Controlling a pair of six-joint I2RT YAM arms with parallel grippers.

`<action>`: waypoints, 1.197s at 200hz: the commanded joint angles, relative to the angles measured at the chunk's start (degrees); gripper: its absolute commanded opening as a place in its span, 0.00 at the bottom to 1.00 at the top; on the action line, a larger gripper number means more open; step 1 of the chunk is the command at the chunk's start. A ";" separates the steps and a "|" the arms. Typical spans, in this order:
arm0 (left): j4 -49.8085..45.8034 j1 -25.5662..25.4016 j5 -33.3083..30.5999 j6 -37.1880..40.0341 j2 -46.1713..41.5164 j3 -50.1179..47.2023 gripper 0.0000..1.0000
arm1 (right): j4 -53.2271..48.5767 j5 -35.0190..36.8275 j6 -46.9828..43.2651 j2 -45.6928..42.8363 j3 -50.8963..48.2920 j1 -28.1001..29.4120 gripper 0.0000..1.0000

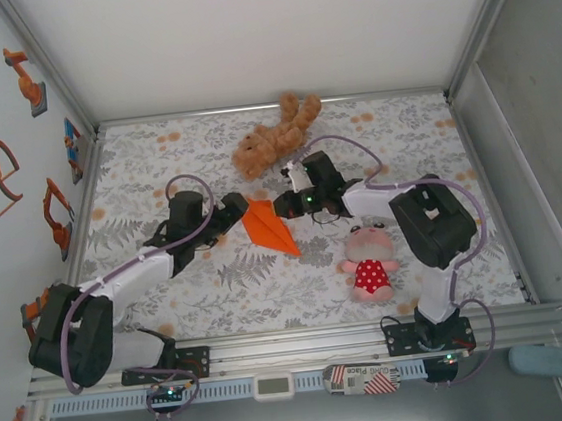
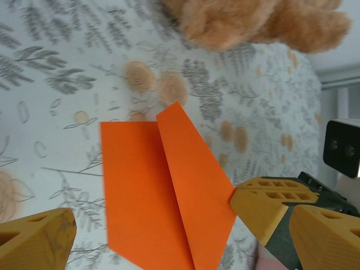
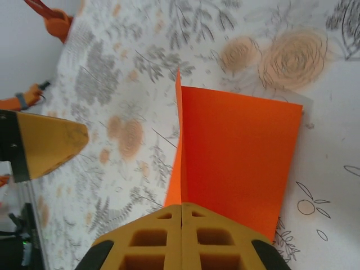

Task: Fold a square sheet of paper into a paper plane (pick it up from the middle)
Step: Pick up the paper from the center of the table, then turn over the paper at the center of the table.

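Note:
The square sheet of paper is folded into a narrow orange paper plane (image 1: 269, 228), pointed toward the near right, held up mid-table over the flowered cloth. My right gripper (image 1: 283, 206) comes in from the right and is shut on its raised centre fold (image 3: 179, 169); the fingers (image 3: 163, 239) press together with the paper between them. A flat wing (image 3: 239, 157) spreads to the right of the fold. My left gripper (image 1: 237, 215) stands open at the plane's left edge. In the left wrist view its jaws straddle the plane (image 2: 163, 191), and the right gripper's fingers (image 2: 270, 205) touch the plane's right corner.
A brown plush bear (image 1: 275, 136) lies just behind the grippers, also close above the plane (image 2: 253, 22). A pink doll in a red dress (image 1: 369, 264) lies near right of the plane. White walls enclose the table on three sides.

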 commanded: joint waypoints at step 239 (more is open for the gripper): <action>27.42 -4.12 12.47 -1.90 -8.17 1.33 0.61 | 48.05 -7.91 50.08 -10.45 -1.55 -1.84 0.00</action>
